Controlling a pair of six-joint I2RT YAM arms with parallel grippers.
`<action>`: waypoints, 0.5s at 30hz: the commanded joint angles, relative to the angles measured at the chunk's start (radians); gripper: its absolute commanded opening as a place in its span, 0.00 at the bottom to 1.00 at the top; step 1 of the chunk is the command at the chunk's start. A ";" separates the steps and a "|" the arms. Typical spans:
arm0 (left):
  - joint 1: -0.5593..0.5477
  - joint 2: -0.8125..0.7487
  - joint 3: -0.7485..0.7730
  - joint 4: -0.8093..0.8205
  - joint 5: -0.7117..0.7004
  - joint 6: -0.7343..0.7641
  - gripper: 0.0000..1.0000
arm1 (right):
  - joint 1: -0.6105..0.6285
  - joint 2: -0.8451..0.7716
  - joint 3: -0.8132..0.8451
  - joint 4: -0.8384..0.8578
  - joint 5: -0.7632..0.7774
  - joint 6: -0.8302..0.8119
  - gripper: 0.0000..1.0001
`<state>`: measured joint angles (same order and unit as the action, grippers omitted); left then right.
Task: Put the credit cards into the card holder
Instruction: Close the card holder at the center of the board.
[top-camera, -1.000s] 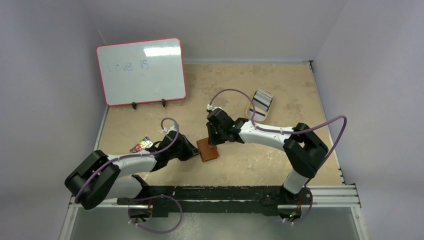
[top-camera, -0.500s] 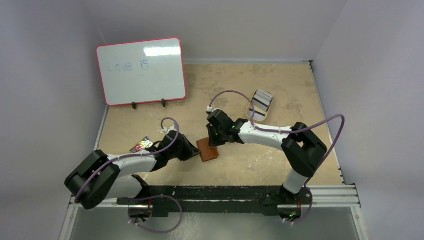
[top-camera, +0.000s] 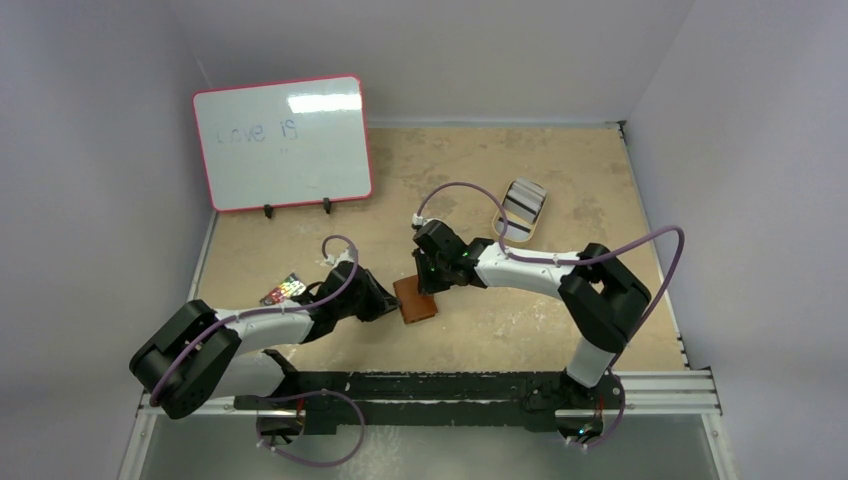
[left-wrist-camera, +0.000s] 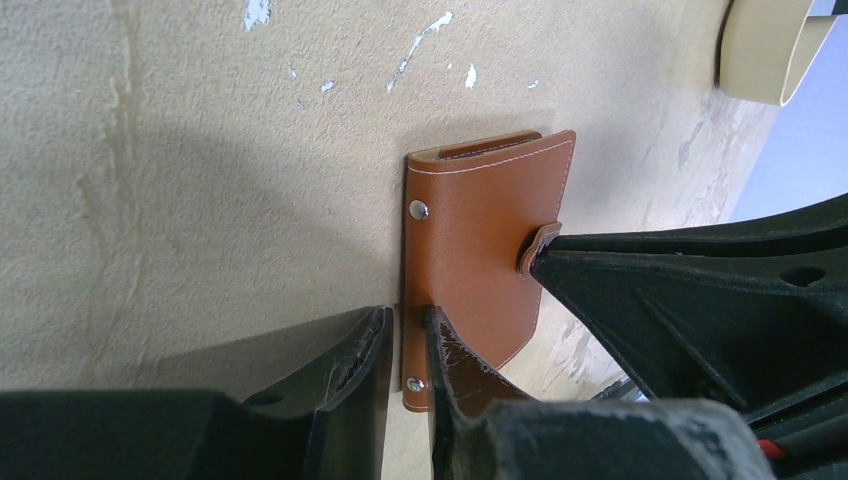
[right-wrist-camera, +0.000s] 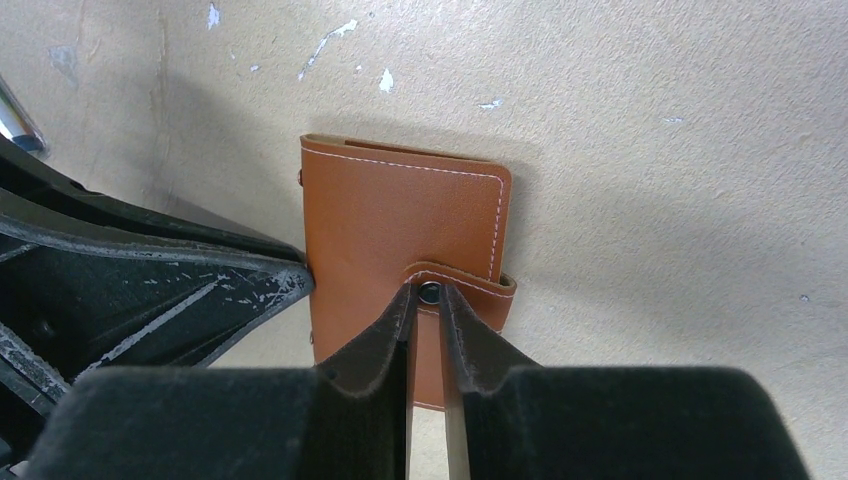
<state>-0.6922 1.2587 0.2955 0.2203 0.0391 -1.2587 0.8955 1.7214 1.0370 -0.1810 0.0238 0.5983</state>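
Near the middle of the top view, the card holder (top-camera: 417, 300) lies closed and flat on the tan surface (top-camera: 300, 250). It is a brown leather wallet with pale stitching, set between the two arms.

The left gripper (left-wrist-camera: 405, 325) comes at it from the lower left of that view. In the left wrist view its jaws are nearly together and pinch the holder's long edge, between two small metal studs (left-wrist-camera: 418, 210).

The right gripper (right-wrist-camera: 427, 295) reaches in from the upper right. Its jaws are drawn almost shut on the strap tab (right-wrist-camera: 470, 290), which folds over the holder's opposite edge onto the front cover. The fingertips sit on either side of the dark snap button (right-wrist-camera: 429, 291).

Well apart from the holder, toward the upper right of the top view, the credit cards (top-camera: 527, 200) rest in a tan oval tin (top-camera: 507, 235). They are pale with dark stripes.

A red-framed whiteboard (top-camera: 283, 140) stands at the upper left. A small multicoloured item (top-camera: 284, 290) lies just beside the left arm.
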 joint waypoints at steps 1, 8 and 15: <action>0.006 0.003 0.029 0.009 -0.018 0.030 0.18 | -0.002 0.013 -0.006 -0.002 0.008 -0.022 0.15; 0.007 -0.021 0.035 -0.019 -0.039 0.035 0.18 | 0.008 0.028 0.002 -0.045 0.018 -0.029 0.13; 0.008 -0.007 0.043 -0.022 -0.039 0.041 0.18 | 0.034 0.075 0.025 -0.094 0.033 -0.025 0.13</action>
<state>-0.6910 1.2549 0.3069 0.1970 0.0231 -1.2438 0.9062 1.7359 1.0496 -0.1955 0.0353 0.5880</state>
